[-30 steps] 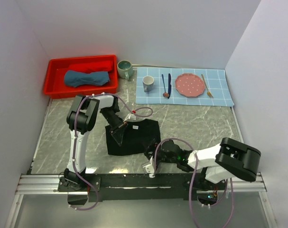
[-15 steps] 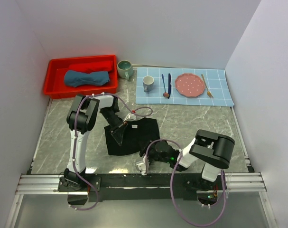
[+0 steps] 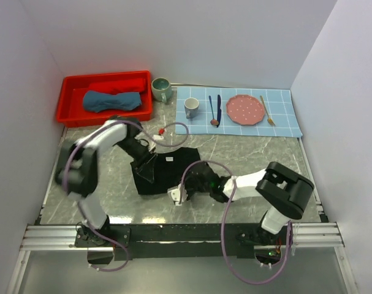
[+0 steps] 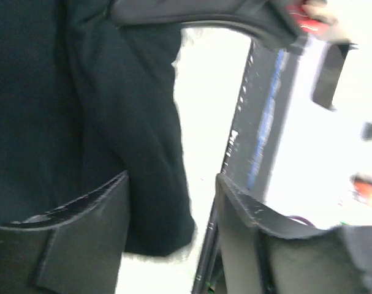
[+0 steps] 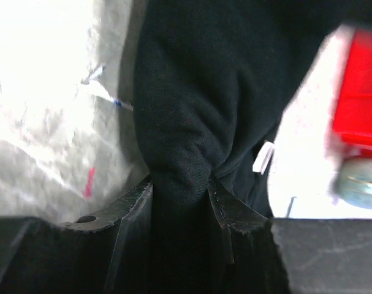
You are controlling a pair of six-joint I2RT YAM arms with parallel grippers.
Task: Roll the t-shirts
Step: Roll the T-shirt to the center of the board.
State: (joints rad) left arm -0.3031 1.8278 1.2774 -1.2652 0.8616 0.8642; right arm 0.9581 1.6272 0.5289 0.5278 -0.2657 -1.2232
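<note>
Find the right gripper (image 5: 179,184) clenched on a gathered fold of the black t-shirt (image 5: 192,110), with cloth pinched between both fingers at the shirt's near edge. Find the left gripper (image 4: 172,184) released: fingers apart, a dark hem lying loose in the gap and beside the left finger, nothing clamped. Locate the black t-shirt on the bench (image 3: 247,156), close to the middle of the near edge, folded into a rough, rumpled block, flat rather than rolled, with the left gripper over its far left part. Locate the blue t-shirt (image 3: 111,100) well apart from this, already rolled, lying in the red tray (image 3: 106,78) at the far left corner of the bench. Judge the step in hand as the start of the roll on the black shirt: one edge seized, no turn of cloth visible yet. For the next move, probably seat the left gripper on the same edge as the right, level with it, so that both ends turn together. Then lift the edge just clear and carry it over the body of the shirt. Watch for uneven tension: with one point gripped, expect a skewed, loose roll or a dragged shirt.
</note>
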